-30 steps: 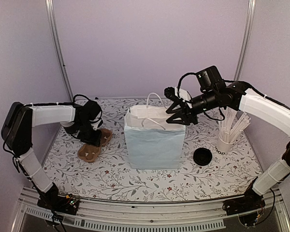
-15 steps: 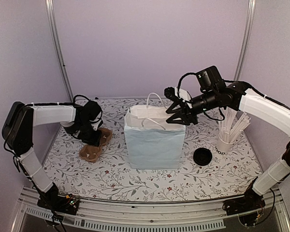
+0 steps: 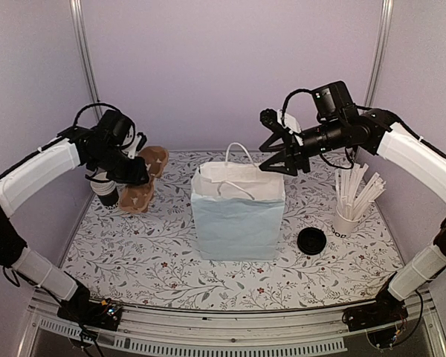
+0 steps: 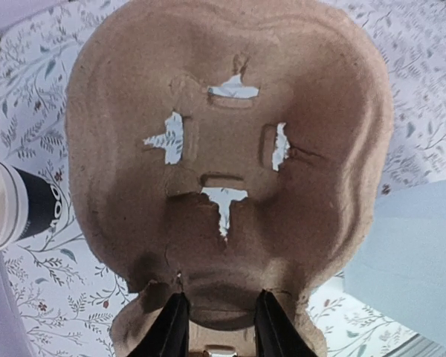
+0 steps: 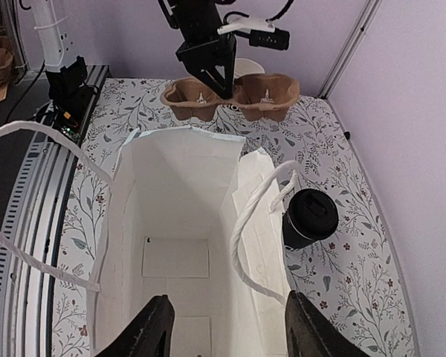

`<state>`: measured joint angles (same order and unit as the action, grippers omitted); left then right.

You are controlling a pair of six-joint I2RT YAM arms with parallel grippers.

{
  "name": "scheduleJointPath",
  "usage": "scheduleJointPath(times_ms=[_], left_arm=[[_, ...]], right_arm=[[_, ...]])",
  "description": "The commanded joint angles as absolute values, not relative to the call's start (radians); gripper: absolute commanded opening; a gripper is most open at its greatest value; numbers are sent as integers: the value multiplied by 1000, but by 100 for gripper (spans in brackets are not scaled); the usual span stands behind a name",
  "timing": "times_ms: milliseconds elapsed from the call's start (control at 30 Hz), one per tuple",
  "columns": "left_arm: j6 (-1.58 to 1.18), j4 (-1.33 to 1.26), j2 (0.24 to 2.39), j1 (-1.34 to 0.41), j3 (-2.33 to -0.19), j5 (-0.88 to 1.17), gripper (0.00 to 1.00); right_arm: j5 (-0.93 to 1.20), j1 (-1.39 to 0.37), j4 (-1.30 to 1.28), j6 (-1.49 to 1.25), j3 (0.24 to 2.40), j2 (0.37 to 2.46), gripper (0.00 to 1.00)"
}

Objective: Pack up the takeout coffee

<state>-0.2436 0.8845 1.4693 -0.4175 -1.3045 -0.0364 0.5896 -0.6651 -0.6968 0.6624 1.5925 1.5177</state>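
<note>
A black cup with a black lid (image 5: 309, 217) stands on the table against the pale-blue bag's (image 3: 238, 219) far side; the top view hides it. A second black cup (image 3: 107, 193), open and white inside, stands at the far left (image 4: 22, 212). My left gripper (image 3: 136, 177) is shut on the brown cardboard cup carrier (image 3: 144, 178), holding it in the air to the right of that cup. In the left wrist view the carrier (image 4: 230, 126) fills the frame and the fingers (image 4: 171, 331) pinch its narrow middle. My right gripper (image 3: 267, 158) hangs open and empty over the bag's right end, looking into its white inside (image 5: 178, 223).
A loose black lid (image 3: 311, 241) lies on the floral table to the right of the bag. A white cup of wooden stirrers (image 3: 347, 222) stands further right. The bag's rope handles (image 5: 264, 216) arch over its mouth. Purple walls close in the back and sides.
My left arm has lifted the cup carrier off the table, nearly straight up, uncovering the open cup. My right gripper has risen a little and spread wider.
</note>
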Motion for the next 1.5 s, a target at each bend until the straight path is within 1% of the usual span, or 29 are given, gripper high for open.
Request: scheduleJointPath(times_ms=[0, 133, 233, 300, 433, 567, 667, 800, 933, 1067, 1300, 1467], left_arm=[[-259, 906, 1387, -422, -1425, 34, 29], [-250, 859, 1337, -446, -1546, 110, 30], [-239, 775, 1316, -472, -1623, 190, 29], [-230, 690, 1296, -496, -1633, 256, 28], [-203, 517, 1271, -558, -1603, 395, 27], [-126, 428, 1287, -620, -1589, 472, 28], [-71, 349, 1289, -636, -1538, 542, 32], [-39, 266, 1321, -645, -1494, 646, 32], [-17, 212, 1355, -657, -1464, 695, 32], [-2, 175, 1403, -674, -1452, 775, 31], [52, 110, 1452, -689, -1406, 804, 31], [49, 85, 1504, -691, -1416, 852, 31]], right_arm=[[590, -661, -736, 636, 1611, 1508, 56], [562, -661, -736, 626, 1631, 1515, 59], [553, -661, -759, 626, 1655, 1527, 59], [552, -661, -767, 622, 1665, 1525, 60], [551, -653, -779, 611, 1660, 1495, 61], [583, -632, -781, 612, 1621, 1445, 63], [576, -629, -799, 606, 1617, 1438, 63], [588, -591, -797, 606, 1587, 1422, 63], [615, -543, -792, 592, 1563, 1414, 63], [616, -531, -766, 584, 1514, 1394, 63], [605, -526, -761, 578, 1487, 1388, 63], [598, -525, -762, 575, 1482, 1391, 63]])
